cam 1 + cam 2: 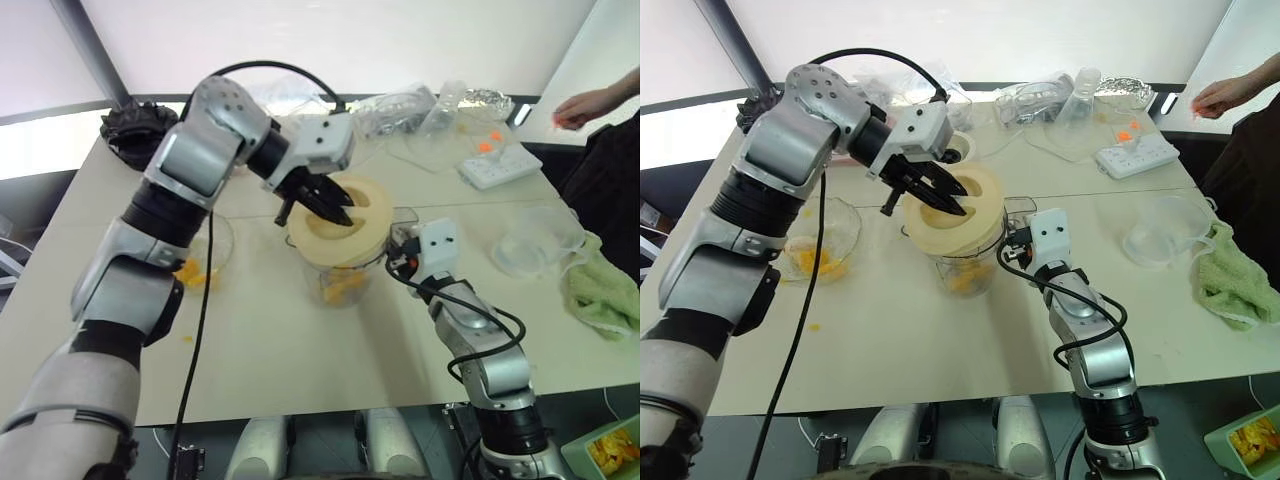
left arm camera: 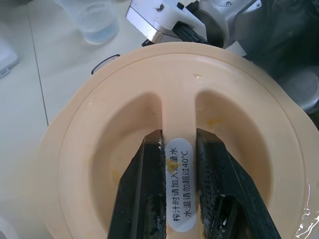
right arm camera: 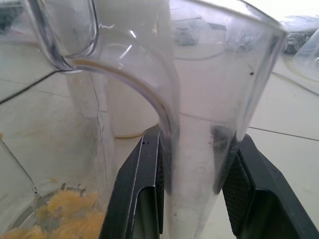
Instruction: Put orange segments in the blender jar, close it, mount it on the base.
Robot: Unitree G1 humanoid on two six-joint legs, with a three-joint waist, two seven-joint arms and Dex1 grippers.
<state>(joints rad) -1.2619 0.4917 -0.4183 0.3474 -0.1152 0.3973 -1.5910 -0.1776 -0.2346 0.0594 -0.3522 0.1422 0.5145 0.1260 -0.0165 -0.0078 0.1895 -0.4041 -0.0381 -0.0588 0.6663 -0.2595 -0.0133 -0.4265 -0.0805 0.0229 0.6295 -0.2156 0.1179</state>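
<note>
Fingers of the right gripper (image 3: 192,199) were pinched on the side handle of the blender jar (image 1: 345,275), most likely to keep the jar from turning or tipping while the other arm worked on top of it. That jar stood upright on the table (image 1: 300,370) near its middle, long axis vertical, mouth up, handle turned toward the right arm. Orange segments (image 3: 67,204) lay in a heap at its bottom, so the filling step looked done.

Over the mouth sat the cream-yellow lid (image 1: 345,225), slightly tilted and seemingly not yet seated flat. The left gripper (image 2: 180,189) came down on it from above and from the left, its two black fingers pressed against either side of the lid's raised centre rib; such a grip suits twisting or pressing the lid home.

Left of the jar, a wavy-edged glass dish (image 1: 835,245) held a few leftover chunks. Farther back lay a white power strip (image 1: 498,165), and a person's hand (image 1: 585,108) hovered at the far right edge.
</note>
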